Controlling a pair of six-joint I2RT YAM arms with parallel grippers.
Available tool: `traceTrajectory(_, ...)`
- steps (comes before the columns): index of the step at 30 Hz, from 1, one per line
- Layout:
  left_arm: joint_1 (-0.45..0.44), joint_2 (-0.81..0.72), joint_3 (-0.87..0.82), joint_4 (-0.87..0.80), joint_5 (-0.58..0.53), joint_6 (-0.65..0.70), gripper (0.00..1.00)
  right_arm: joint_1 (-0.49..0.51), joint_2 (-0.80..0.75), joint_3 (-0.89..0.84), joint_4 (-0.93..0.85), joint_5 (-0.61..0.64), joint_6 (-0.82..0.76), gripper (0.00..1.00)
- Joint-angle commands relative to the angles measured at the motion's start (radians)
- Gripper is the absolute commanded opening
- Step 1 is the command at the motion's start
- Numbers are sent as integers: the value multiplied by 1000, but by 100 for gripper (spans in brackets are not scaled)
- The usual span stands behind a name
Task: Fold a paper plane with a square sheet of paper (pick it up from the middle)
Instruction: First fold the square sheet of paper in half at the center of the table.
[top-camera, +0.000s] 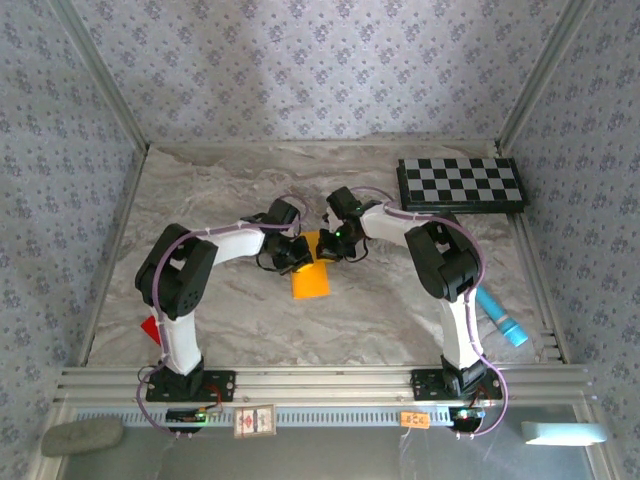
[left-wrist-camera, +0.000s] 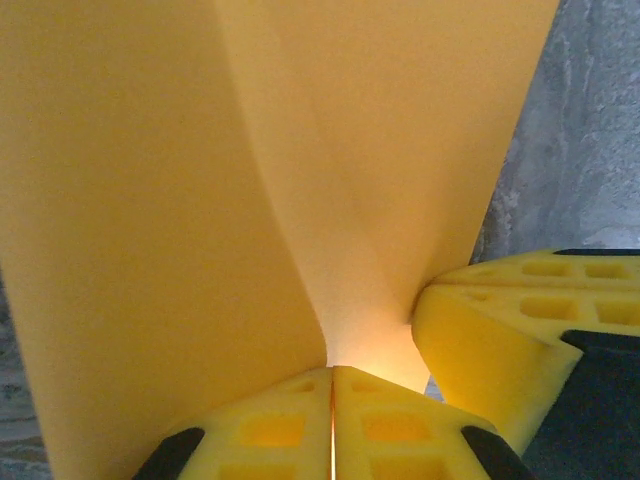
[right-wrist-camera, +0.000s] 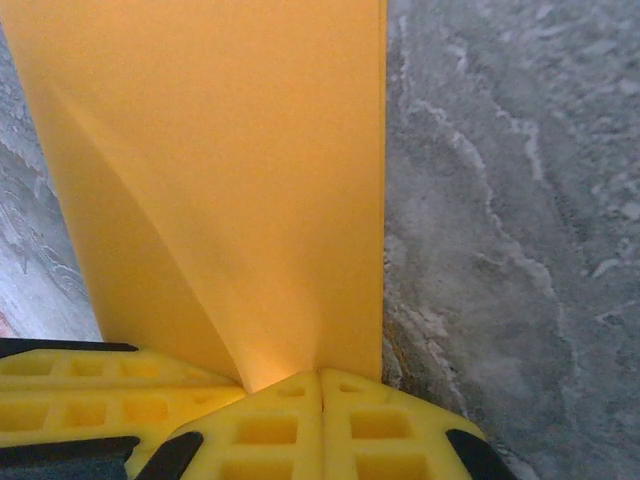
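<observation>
Left gripper: my left gripper (top-camera: 293, 252) is fully closed, its yellow pads pressed together partway along the square sheet of paper (top-camera: 312, 278).
Right gripper: my right gripper (top-camera: 335, 245) is likewise clamped partway along the sheet, just beside the left.
Wrist views: paper fans out from the seam between my pads (left-wrist-camera: 290, 430), with a soft bend running away from each pinch.
Finger contact: I cannot tell whether the two grippers' fingers touch.
Sheet position: mid-table (top-camera: 230, 190), between both gripper tips, its free end lying toward my bases.
Sheet lift: cannot tell whether it rests flat.
Elsewhere: checkerboard (top-camera: 460, 183) at the far right; red triangular piece (top-camera: 151, 328) by my left arm; blue cylinder (top-camera: 500, 318) by my right arm. All are well apart from the sheet.
</observation>
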Motion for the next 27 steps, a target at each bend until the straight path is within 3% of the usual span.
traceTrajectory(1,18,18,-14,-37,-11,52,7,15,123,-54,-142,188,3,6)
traceTrajectory(8,68,-10,-131,-10,-16,86,7,16,139,-47,-189,241,-20,6)
traceTrajectory(15,154,-157,-272,4,-1,106,8,16,145,-48,-210,317,-41,6)
traceTrajectory(22,172,-275,-220,72,67,102,8,18,153,-46,-213,322,-43,6)
traceTrajectory(27,152,-219,-183,204,132,52,9,19,157,-41,-216,323,-41,6)
